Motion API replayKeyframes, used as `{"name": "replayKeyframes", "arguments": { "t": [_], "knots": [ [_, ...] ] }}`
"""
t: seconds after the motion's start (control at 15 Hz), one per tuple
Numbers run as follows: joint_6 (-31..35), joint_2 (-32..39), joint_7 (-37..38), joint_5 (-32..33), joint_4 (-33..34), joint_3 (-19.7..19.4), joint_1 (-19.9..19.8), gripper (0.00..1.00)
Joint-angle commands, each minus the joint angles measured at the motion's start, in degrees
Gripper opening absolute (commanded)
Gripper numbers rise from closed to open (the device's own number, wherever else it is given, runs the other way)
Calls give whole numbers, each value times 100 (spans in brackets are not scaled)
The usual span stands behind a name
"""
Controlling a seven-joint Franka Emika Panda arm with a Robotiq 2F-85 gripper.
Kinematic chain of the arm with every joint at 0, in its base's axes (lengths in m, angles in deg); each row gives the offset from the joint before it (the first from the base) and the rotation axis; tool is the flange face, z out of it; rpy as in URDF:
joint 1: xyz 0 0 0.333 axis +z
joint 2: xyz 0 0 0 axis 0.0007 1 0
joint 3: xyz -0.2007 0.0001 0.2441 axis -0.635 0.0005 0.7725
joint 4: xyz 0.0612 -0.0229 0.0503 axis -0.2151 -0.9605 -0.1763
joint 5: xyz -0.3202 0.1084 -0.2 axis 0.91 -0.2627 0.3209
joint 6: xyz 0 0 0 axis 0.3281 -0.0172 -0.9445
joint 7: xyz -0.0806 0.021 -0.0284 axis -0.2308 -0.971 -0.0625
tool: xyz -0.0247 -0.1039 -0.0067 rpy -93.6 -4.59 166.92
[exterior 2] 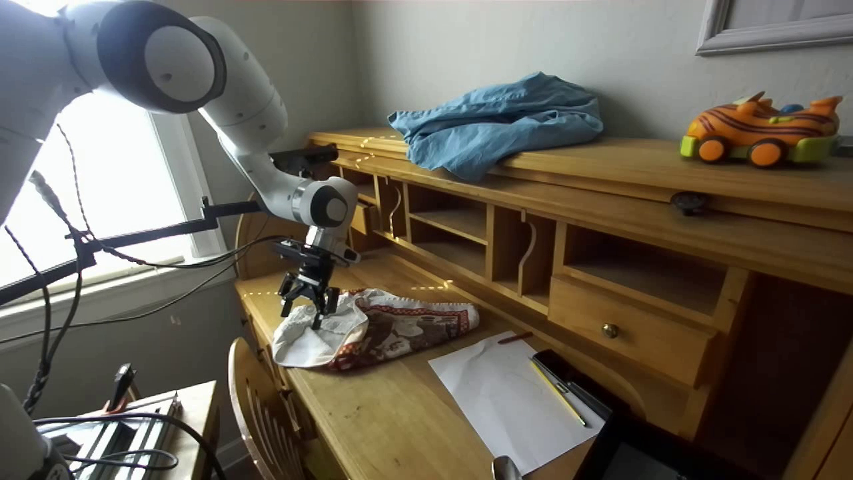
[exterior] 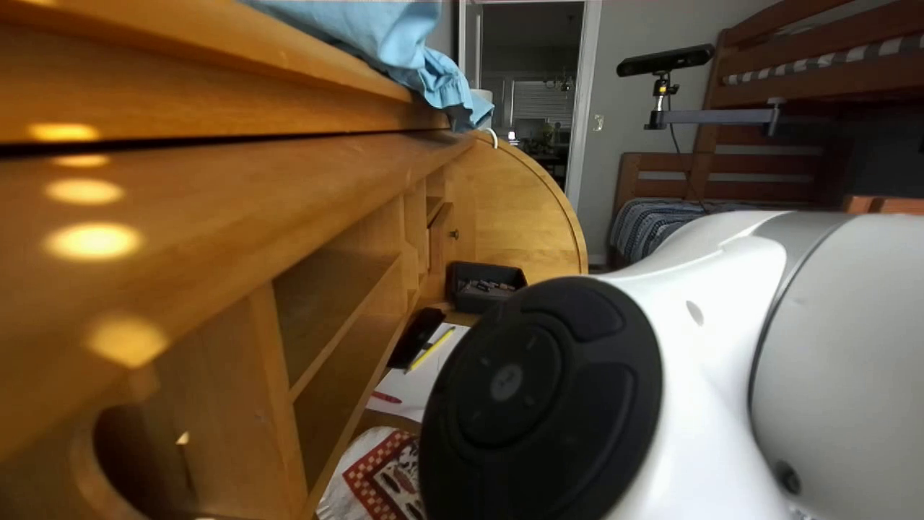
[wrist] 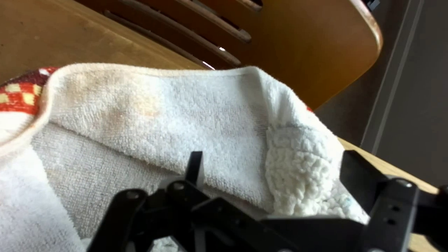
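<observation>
A: How is the cloth (exterior 2: 373,330) situated in an exterior view?

B: It is laid crumpled on the smooth honey-coloured wooden desk (exterior 2: 393,407), at the end nearest the window (exterior 2: 113,173), with its white half set at the front edge. Terry is exposed there; a red print with a checked border is shown on the other half.

A: In what state is the gripper (exterior 2: 305,313)?

B: The jaws are released and spread wide above the white half; whether the cloth is touched cannot be told.

A: What else is placed around?

B: A slat-backed wooden chair (exterior 2: 256,407) is stood beside the front edge. Toward the opposite end, a flat white paper sheet (exterior 2: 493,393) is laid, with a slim yellow pencil (exterior 2: 558,392) rested on it. On the top ledge (exterior 2: 640,153), a rumpled blue fabric (exterior 2: 500,123) and a rounded orange toy car (exterior 2: 763,133) are carried.

A: What is added by the wrist view?

B: Looped terry with tan stains and a corded cream hem is seen close up. A knobbly, fleece-like patch is framed between the black fingers (wrist: 360,176). One corner of the cloth is projected past the front edge, toward the chair.

A: What is obstructed in an exterior view?

B: Most of the desk surface is hidden by the glossy white arm housing (exterior: 700,390) and its matte black round cap (exterior: 541,397). Part of the checked border is exposed beside the cap. By the curved side panel (exterior: 520,202), a rectangular black tray (exterior: 475,302) of small pieces (exterior: 487,287) is placed.
</observation>
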Motion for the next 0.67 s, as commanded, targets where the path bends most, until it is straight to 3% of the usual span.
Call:
{"name": "replayKeyframes", "arguments": {
  "t": [0.0,0.6],
  "knots": [
    [122,84,65,5,-52,3,83,100],
    [164,242,125,13,-96,-1,194,99]
  ]
}}
